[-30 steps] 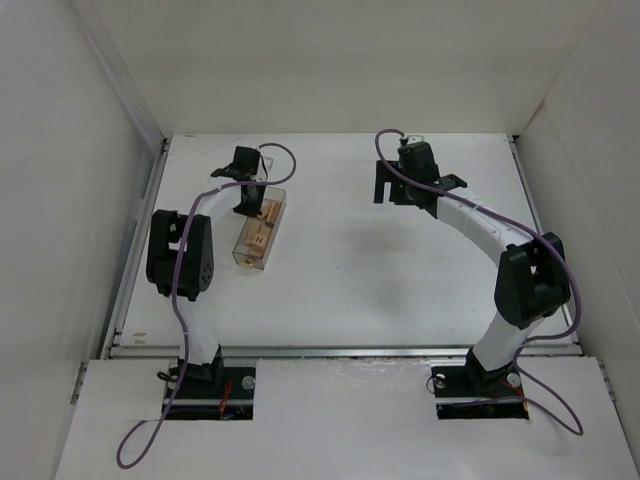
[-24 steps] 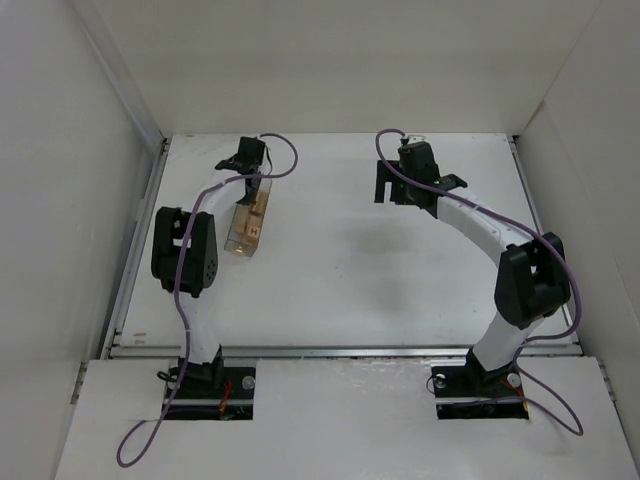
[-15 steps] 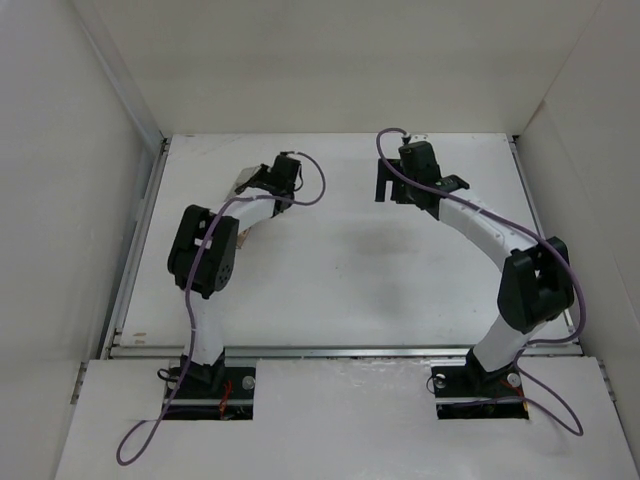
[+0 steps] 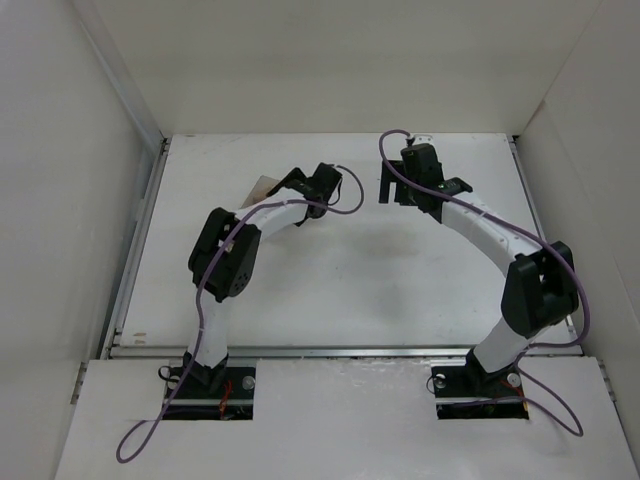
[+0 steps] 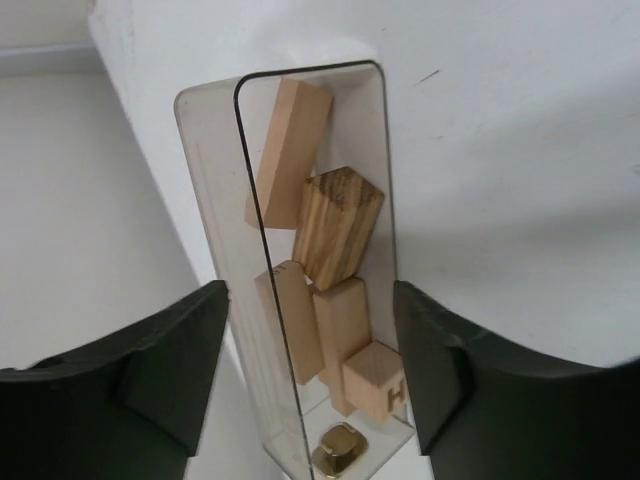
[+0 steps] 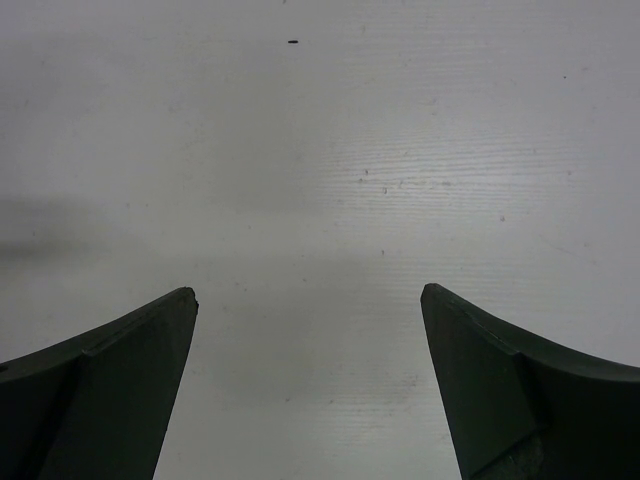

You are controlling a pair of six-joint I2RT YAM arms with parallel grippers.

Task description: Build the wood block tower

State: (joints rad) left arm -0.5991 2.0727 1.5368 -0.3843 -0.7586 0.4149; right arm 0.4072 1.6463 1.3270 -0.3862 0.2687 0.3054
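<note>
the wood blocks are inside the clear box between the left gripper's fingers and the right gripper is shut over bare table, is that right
Not quite. The right gripper is open, not shut: the right wrist view shows its fingers wide apart with only bare table between them. The rest holds: the wood blocks are inside the clear box, between the fingers of the left gripper.

- Clear box (image 5: 208,190) between fingers of left gripper (image 5: 310,300), over rear left-centre of table (image 4: 350,280).
- Wood blocks (image 5: 340,330) inside box, crowded, touching one another.
- Far end: plank (image 5: 288,150) tilted, leaning on thick block (image 5: 335,225).
- Below thick block: two planks side by side.
- Near end: cube (image 5: 375,385), right of those planks; latch (image 5: 338,448) just before it.
- Right gripper (image 6: 308,295) right of left gripper, near it, over bare table at rear centre.
- Arm bases at near edge, well apart.
</note>
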